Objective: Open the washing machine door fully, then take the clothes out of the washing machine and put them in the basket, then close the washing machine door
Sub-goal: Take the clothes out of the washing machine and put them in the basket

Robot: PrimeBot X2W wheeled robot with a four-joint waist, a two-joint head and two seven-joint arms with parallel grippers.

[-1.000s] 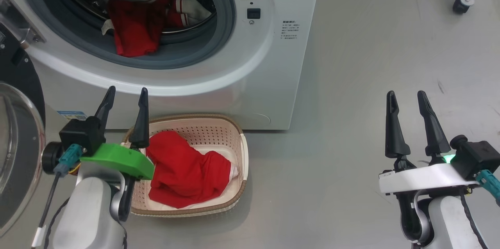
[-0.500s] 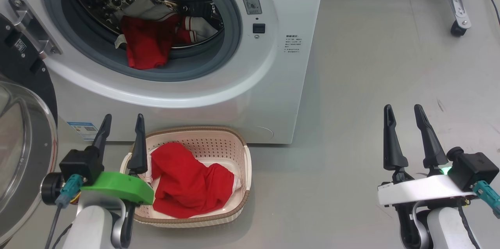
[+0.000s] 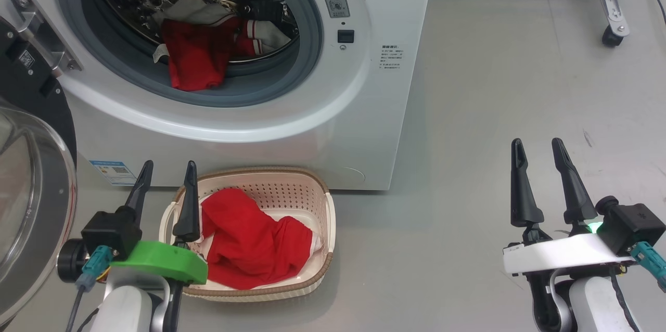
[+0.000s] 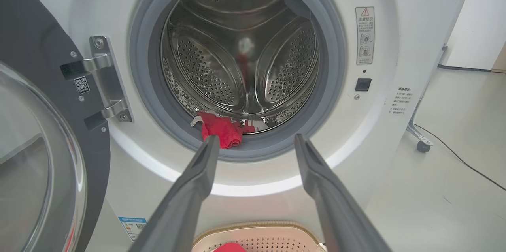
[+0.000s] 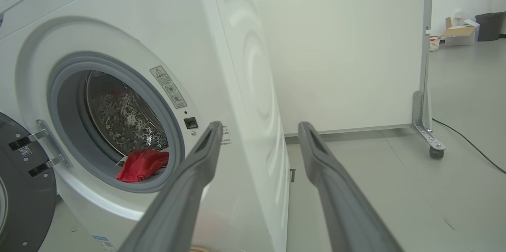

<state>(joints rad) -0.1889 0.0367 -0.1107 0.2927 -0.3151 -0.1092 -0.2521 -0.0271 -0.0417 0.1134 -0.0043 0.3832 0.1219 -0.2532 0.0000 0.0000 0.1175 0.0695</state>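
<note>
Head view: the left gripper [image 3: 170,164], fingers apart and empty, hovers over the near-left rim of the basket [image 3: 250,170], where a crumpled red garment [image 3: 250,241] lies. The right gripper [image 3: 536,141], also spread and empty, hangs well to the right.

Left wrist view: red, white-trimmed clothes [image 4: 219,129] spill over the washing machine [image 4: 395,46] seal, just beyond the left fingertip. The washing machine door [image 4: 35,66] stands open on the left.

Right wrist view: the clothes lie far to the left.

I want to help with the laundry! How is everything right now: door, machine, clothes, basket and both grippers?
washing machine door: swung wide open.
washing machine: open, not yet emptied.
clothes: red heap lying inside, at the front of the opening.
basket: upright on the floor, holding one red garment.
left gripper: open, empty.
right gripper: open, empty.
</note>
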